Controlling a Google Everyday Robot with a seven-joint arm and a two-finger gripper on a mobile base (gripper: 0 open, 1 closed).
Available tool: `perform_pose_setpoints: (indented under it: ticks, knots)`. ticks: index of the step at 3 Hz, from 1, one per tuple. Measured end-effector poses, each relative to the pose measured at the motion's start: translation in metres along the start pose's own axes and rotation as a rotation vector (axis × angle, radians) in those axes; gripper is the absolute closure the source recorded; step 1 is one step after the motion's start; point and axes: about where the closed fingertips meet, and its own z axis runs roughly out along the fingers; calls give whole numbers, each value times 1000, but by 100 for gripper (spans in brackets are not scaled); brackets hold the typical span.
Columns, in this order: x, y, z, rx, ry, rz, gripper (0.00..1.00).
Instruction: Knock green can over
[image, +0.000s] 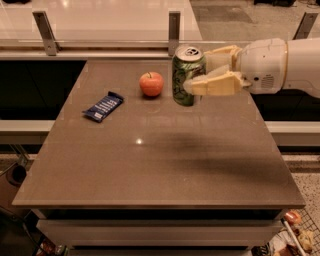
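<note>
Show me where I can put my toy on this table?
Bare: everything from the snack bar and apple to the near edge of the table. Crowded: the back, where the claw at right grips the green can beside the apple.
</note>
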Motion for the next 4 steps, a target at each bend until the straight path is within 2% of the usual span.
perform_pose_setpoints:
  ticks: [1,2,3,4]
  knots:
    - [-30,-33,-13,68,43,8,100]
    - [-30,-33,-13,68,43,8,100]
    - [-34,-36,-11,77,32,-41,100]
    - [-39,-46,-17,110,-9,-144,100]
